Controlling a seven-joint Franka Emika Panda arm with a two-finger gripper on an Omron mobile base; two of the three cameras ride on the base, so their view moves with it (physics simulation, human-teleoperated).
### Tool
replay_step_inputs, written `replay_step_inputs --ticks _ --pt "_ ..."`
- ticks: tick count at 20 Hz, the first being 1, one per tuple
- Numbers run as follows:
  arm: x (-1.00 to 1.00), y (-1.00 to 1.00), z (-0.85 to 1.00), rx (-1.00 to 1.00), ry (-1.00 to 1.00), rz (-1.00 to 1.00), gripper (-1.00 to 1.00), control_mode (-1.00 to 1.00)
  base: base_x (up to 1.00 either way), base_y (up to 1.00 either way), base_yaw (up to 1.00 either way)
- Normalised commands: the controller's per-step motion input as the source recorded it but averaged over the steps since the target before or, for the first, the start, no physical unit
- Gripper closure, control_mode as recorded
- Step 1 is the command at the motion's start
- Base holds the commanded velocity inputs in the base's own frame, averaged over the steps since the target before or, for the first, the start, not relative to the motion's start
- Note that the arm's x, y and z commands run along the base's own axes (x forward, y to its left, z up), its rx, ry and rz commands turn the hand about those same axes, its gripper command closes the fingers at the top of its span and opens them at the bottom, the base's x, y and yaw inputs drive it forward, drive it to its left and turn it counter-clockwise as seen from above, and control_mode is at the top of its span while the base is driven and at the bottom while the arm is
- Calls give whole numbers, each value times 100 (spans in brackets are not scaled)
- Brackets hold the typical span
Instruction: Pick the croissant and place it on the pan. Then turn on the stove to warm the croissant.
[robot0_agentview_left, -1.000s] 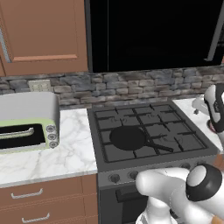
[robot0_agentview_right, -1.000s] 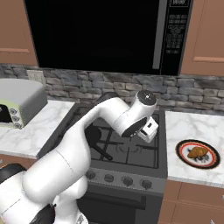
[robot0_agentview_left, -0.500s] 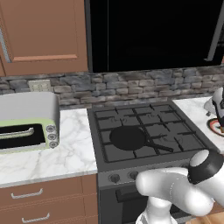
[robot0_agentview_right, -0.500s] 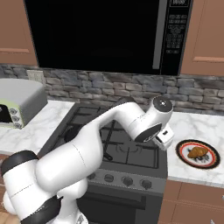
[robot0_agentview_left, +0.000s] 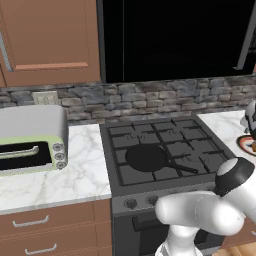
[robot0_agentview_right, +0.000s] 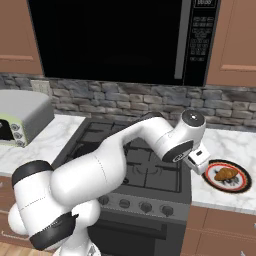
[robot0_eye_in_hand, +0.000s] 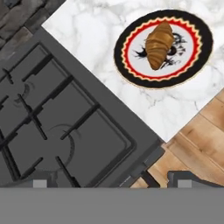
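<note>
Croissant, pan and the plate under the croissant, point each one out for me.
croissant (robot0_eye_in_hand: 159, 45): hand view, middle of the pastry.
pan (robot0_agentview_left: 146, 156): left base view, centre of its black base.
plate (robot0_eye_in_hand: 131, 52): hand view, bare white part left of the pastry.

Croissant (robot0_eye_in_hand: 159, 45): small golden-brown pastry, ridged and crescent-shaped, lying flat on the white centre of a round plate (robot0_eye_in_hand: 131, 64) with red and black rim, on the marble table to the right of the stove (robot0_agentview_right: 150, 165). Also seen in the right base view (robot0_agentview_right: 226, 173).

Pan (robot0_agentview_left: 146, 157): flat, round, black, resting on the front left burner grate, thin straight handle pointing toward the front right, well apart from the croissant.

Stove: dark grey range, black grid grates, row of small round knobs along the front.
</note>
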Motion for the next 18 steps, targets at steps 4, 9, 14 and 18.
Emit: replay_step_inputs --ticks 4,9,14,18 --pt "0 -24 -20 -13 2 -6 -100 -100 0 0 0" --pt "0 -18 -16 -11 2 -7 -100 -100 0 0 0" --pt "4 -9 -12 -10 5 -1 -100 -100 0 0 0" --pt "5 -11 -16 -7 7 0 -100 -100 0 0 0"
